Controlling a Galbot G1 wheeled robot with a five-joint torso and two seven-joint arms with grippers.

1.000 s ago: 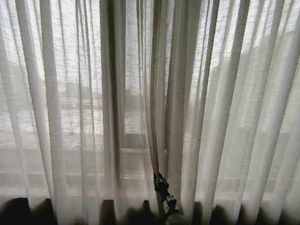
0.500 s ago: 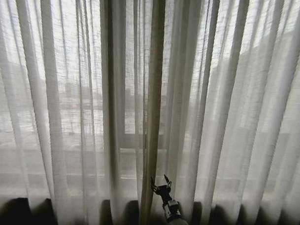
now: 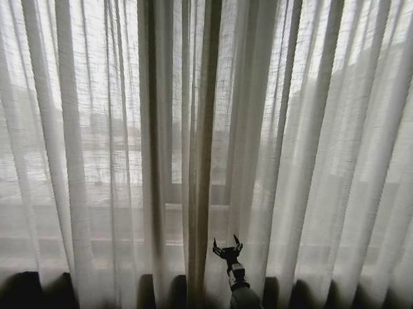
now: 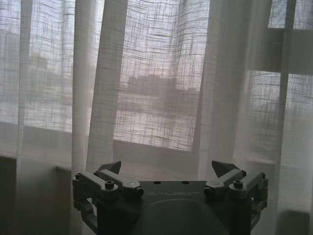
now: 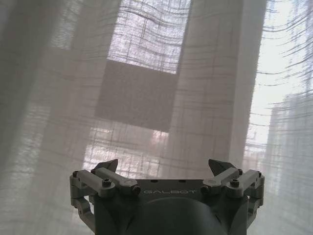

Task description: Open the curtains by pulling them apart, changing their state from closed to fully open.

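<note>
Closed curtains [image 3: 92, 137] hang across the whole window, their bunched central folds rising just left of and above the right end effector [image 3: 227, 249], which is released and holds nothing, while the left end effector [image 4: 167, 171], fingers likewise spread, faces the fabric.

Left pincer [image 4: 167, 171] sits w/ jaws spread wide, nothing btwn the two dark fingertips [image 4: 224, 168]. Just ahead hang the curtains [image 4: 161, 83]: sheer white, loose weave, vertical pleats, denser folds greyer. No fabric caught in the pincer; tips apart from the cloth. Thru the weave: blurry buildings outside and a dark window frame bar [image 4: 288, 63] running upright, w/ a crossbar meeting it.
</note>
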